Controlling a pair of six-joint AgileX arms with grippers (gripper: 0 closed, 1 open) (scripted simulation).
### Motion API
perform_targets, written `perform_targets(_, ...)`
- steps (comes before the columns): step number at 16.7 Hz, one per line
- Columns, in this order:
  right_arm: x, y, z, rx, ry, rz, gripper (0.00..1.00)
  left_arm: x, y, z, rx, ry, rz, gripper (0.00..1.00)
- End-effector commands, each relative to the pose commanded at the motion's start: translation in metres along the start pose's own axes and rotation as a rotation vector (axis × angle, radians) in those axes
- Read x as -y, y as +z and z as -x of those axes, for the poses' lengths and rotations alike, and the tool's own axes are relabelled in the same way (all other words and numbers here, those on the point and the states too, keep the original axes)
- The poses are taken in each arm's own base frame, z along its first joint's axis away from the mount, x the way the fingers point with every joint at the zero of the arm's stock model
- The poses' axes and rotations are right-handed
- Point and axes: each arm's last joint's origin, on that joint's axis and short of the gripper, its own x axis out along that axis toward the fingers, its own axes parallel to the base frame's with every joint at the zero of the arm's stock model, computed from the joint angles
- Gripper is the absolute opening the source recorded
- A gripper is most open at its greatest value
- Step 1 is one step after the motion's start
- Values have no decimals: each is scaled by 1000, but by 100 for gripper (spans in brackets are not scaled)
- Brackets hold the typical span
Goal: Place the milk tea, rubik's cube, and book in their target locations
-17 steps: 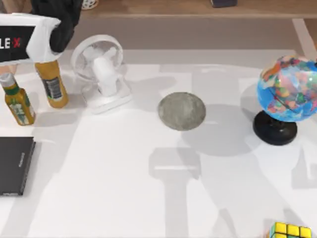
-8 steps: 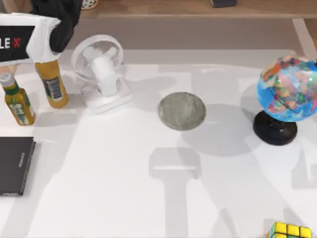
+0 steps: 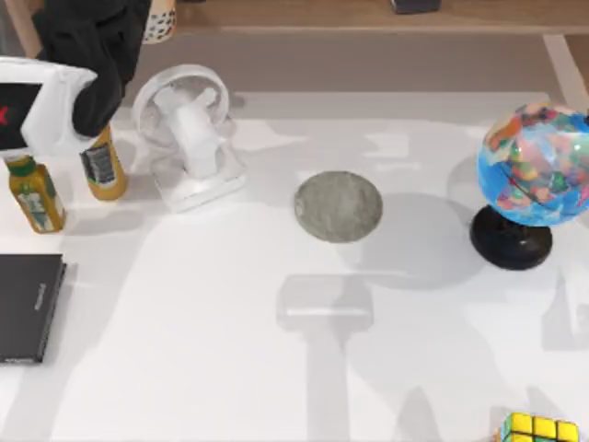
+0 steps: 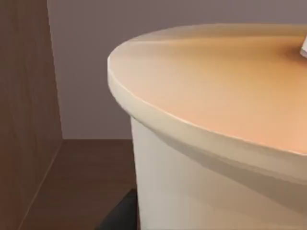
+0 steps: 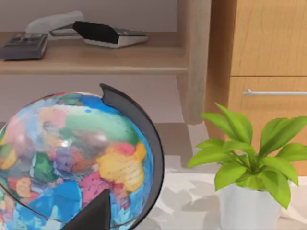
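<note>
Top view: left arm (image 3: 83, 55) at the surface's far-left corner, milk tea (image 3: 158, 18) beside it; claw state cannot be told.

Left arm (image 3: 87, 55) at far-left
</note>
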Motion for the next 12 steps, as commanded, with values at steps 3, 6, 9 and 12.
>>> perform_targets(3,0,0,0,0,0,0,100,-1,4,26,8,0,2,0)
perform_targets(6,0,0,0,0,0,0,100,0,7,32,22,1,6,0)
perform_targets(9,0,0,0,0,0,0,100,-1,7,31,21,4,4,0)
perform_targets(12,0,0,0,0,0,0,100,22,15,36,40,-22,-2,0)
